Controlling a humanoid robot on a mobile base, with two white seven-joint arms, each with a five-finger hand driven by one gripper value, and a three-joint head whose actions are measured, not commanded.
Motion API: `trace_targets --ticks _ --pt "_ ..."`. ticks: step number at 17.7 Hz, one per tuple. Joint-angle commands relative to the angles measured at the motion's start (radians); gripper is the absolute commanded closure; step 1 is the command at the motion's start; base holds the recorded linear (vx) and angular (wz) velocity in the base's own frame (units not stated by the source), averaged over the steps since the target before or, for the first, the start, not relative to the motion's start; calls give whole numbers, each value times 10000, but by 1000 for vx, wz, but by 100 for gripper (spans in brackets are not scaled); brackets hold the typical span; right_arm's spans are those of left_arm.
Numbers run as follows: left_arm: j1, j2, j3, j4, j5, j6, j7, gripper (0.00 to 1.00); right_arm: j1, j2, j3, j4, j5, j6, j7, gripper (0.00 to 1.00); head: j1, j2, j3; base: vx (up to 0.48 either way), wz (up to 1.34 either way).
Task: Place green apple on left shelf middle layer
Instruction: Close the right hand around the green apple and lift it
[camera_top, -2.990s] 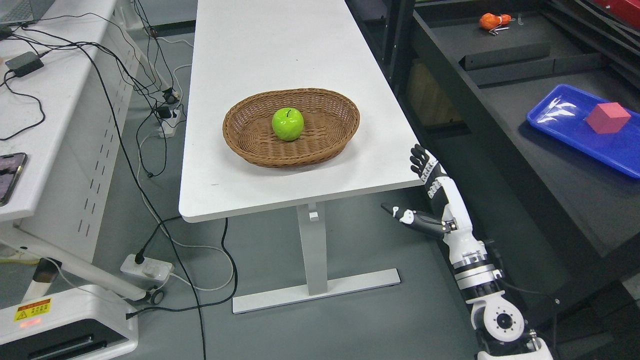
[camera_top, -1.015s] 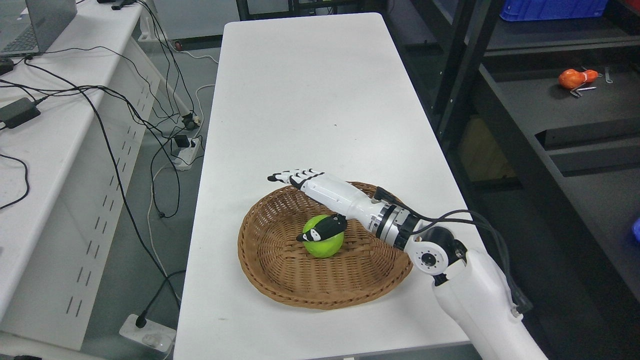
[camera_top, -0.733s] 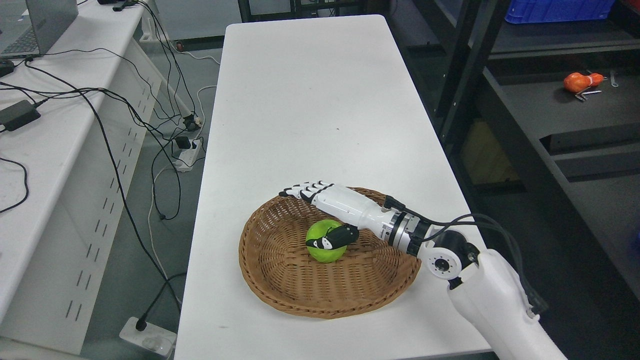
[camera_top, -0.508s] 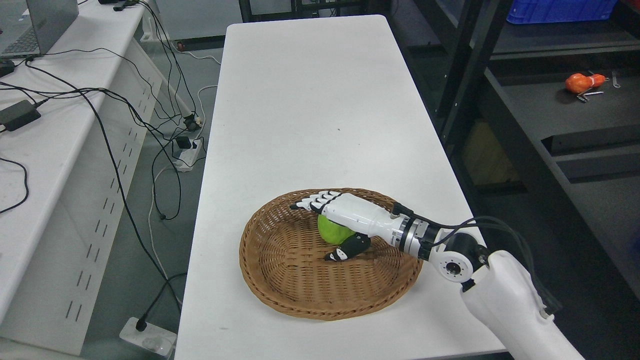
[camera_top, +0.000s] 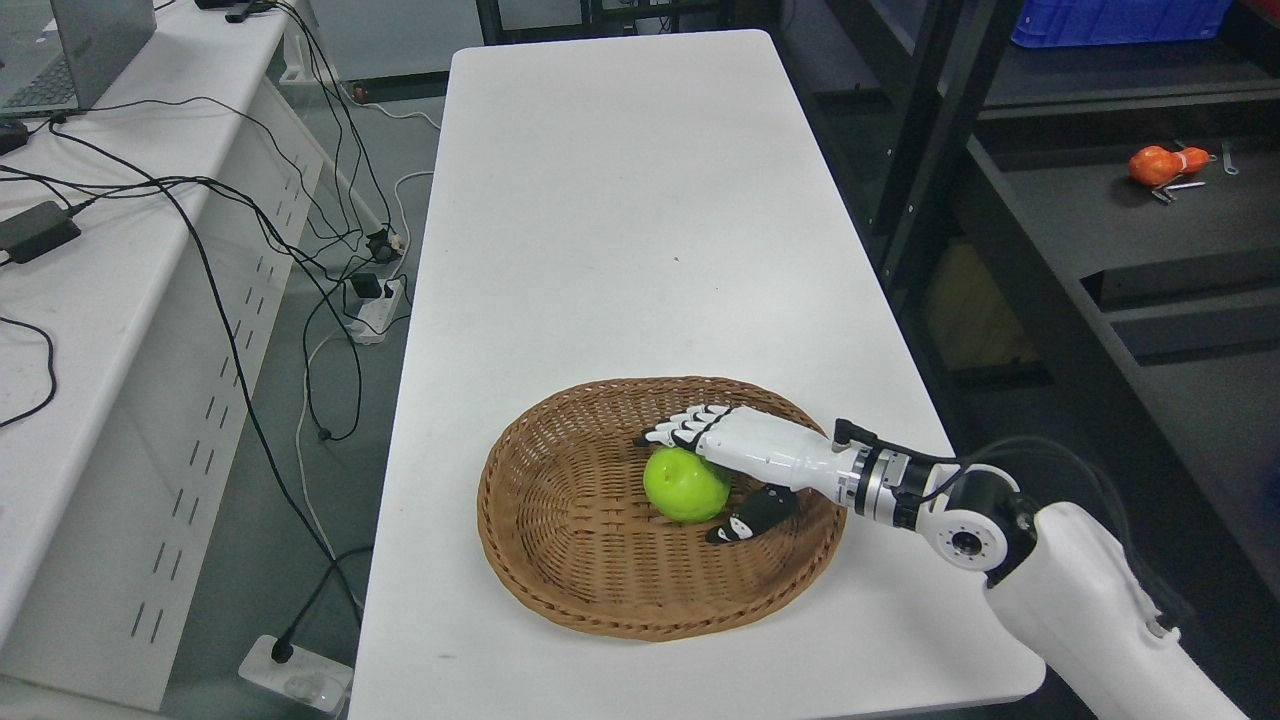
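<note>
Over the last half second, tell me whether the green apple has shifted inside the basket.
Yes. The green apple has shifted slightly toward the near rim of the basket, with the right hand open around it, not yet closed.

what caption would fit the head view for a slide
Right hand cupping a green apple in a wicker basket on a white table.

Right robot hand inside the wicker basket, reaching in from the right. Green apple just left of the palm, fingers stretched over its far side, black thumb low on its near right; grip not closed around it. White table beneath. Dark shelf well to the right, an orange object on it.
</note>
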Motion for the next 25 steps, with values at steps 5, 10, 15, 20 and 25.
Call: trace_targets --ticks 5,10,15,20,25 --pt "0 175 0 0 0 -14 -8 0 96 -834 -81 11 -226 -434 -161 0 0 0 0 0 0" --pt "0 175 0 0 0 -14 -8 0 371 -834 -126 -203 -195 -1078 -101 55 0 0 0 0 0" --pt "0 175 0 0 0 -14 7 0 495 -575 -1134 -326 -195 -1173 38 93 0 0 0 0 0" --pt "0 175 0 0 0 -14 7 0 602 175 -4247 -1199 -226 -988 790 100 0 0 0 0 0" --pt "0 175 0 0 0 -14 -8 0 815 1773 -6538 -1293 -119 496 -1471 100 0 0 0 0 0"
